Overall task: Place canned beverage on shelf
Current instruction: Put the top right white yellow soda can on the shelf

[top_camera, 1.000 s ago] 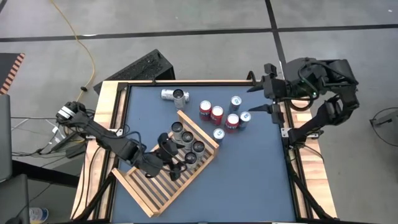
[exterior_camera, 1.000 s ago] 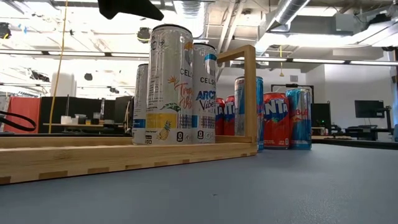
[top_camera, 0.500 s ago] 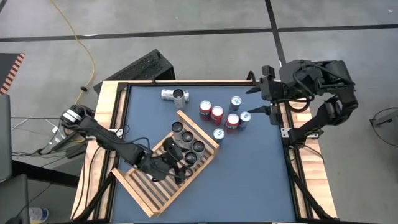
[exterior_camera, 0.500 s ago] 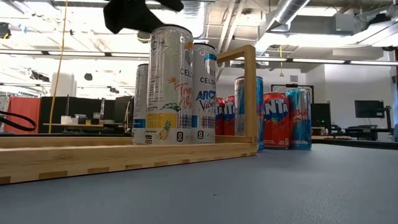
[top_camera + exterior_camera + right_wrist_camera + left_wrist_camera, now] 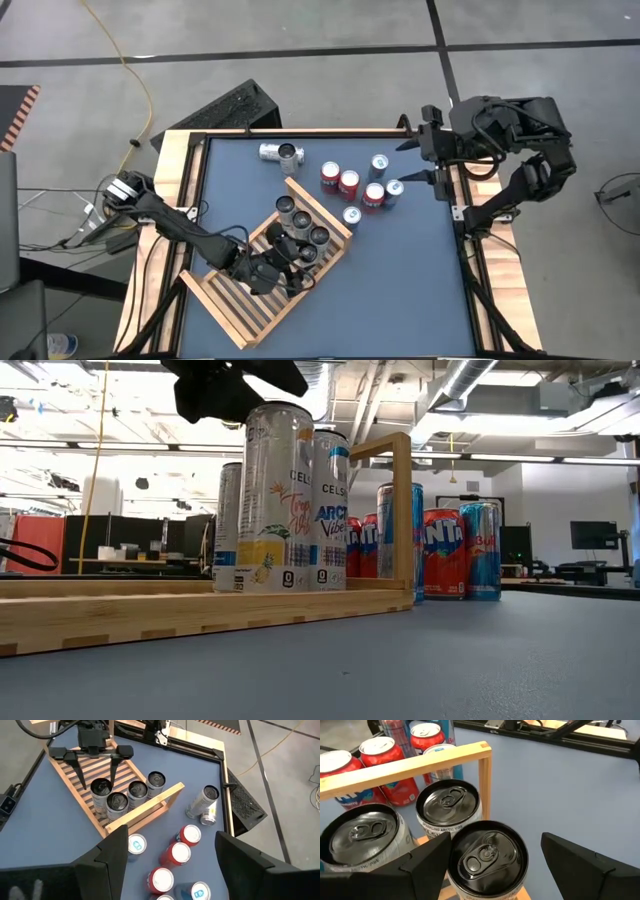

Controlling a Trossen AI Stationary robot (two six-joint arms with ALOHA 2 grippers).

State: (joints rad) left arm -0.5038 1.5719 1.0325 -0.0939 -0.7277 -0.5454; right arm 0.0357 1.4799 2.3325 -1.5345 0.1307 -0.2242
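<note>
Silver Celsius cans on wooden shelf, red Fanta cans beside

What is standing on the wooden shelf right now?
Four tall cans stand at one end of the shelf. The open left gripper hovers above one. The slats beneath the cans and the arm are covered.

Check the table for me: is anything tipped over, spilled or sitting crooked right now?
One silver can lies on its side near the table's far edge, apart from the upright cans. The shelf sits at an angle to the table's edges. No spill shows.
</note>
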